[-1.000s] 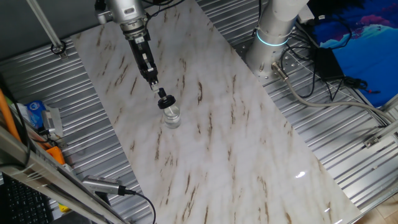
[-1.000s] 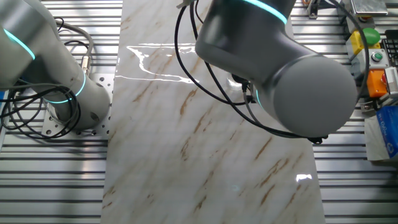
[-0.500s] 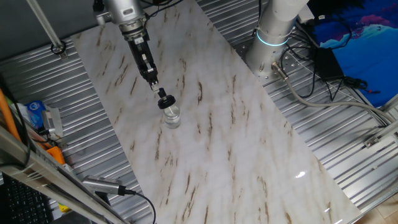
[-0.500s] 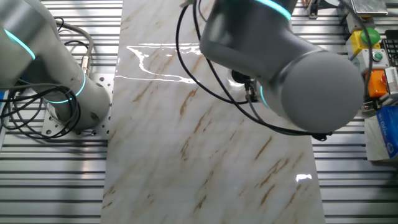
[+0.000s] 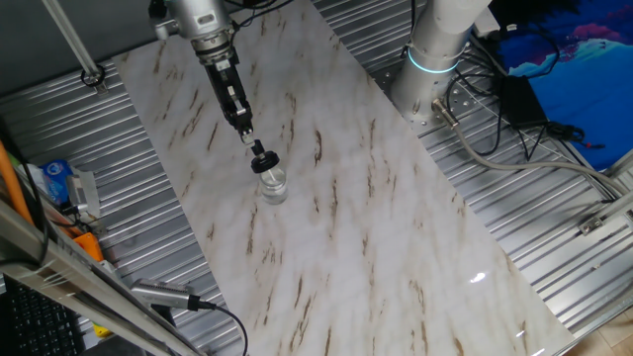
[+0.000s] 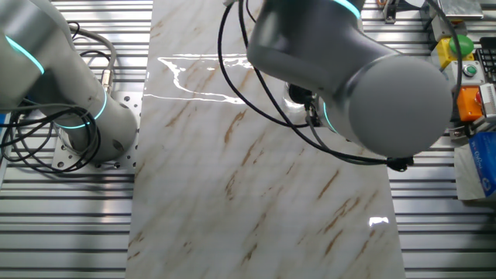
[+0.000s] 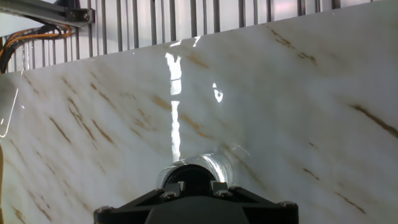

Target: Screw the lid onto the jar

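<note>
The jar [image 5: 273,185] is a small clear glass cylinder standing upright on the marble table [image 5: 356,227]. The black lid [image 5: 261,158] is held tilted just above its mouth. My gripper [image 5: 255,149] reaches down from the upper left and is shut on the lid. In the hand view the lid [image 7: 194,176] is a dark shape between my fingers, with the gripper [image 7: 194,185] closed around it. The jar's glass rim [image 7: 219,165] glints just beyond. The other fixed view hides jar and lid behind my arm [image 6: 349,77].
A second robot's base [image 5: 433,54] stands at the table's far right edge, with cables [image 5: 514,129] beside it. Ribbed metal decking [image 5: 119,208] surrounds the marble. Small boxes [image 5: 59,183] lie at the left. A button box [image 6: 459,48] sits at the right.
In the other fixed view my arm's body has shifted slightly to the right. The gripper, lid and jar stay in the same spot on the table.
</note>
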`<state>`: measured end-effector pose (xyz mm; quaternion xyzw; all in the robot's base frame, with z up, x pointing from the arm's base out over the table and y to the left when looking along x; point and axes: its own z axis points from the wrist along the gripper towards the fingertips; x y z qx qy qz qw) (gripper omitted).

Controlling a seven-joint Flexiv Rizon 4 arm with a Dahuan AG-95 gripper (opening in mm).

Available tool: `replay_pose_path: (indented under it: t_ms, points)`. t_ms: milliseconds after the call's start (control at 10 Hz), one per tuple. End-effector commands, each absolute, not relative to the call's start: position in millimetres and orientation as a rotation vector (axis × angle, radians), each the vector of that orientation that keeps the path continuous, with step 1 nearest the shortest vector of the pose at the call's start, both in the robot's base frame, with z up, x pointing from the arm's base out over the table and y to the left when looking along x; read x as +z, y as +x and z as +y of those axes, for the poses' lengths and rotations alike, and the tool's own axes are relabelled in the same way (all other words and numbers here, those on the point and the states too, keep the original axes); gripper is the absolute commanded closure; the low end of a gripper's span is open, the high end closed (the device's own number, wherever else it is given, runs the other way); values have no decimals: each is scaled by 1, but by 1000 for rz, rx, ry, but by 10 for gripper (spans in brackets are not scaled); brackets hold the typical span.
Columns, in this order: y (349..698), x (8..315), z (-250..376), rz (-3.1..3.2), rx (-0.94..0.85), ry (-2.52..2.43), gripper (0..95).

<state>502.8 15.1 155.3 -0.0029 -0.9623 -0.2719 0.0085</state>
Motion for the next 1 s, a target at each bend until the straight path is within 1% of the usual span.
replay_pose_path:
  t_ms: [100, 1000]
  points:
    - [505, 154, 15, -3003, -849, -29, 760]
    - [505, 154, 15, -3023, -856, 30, 760]
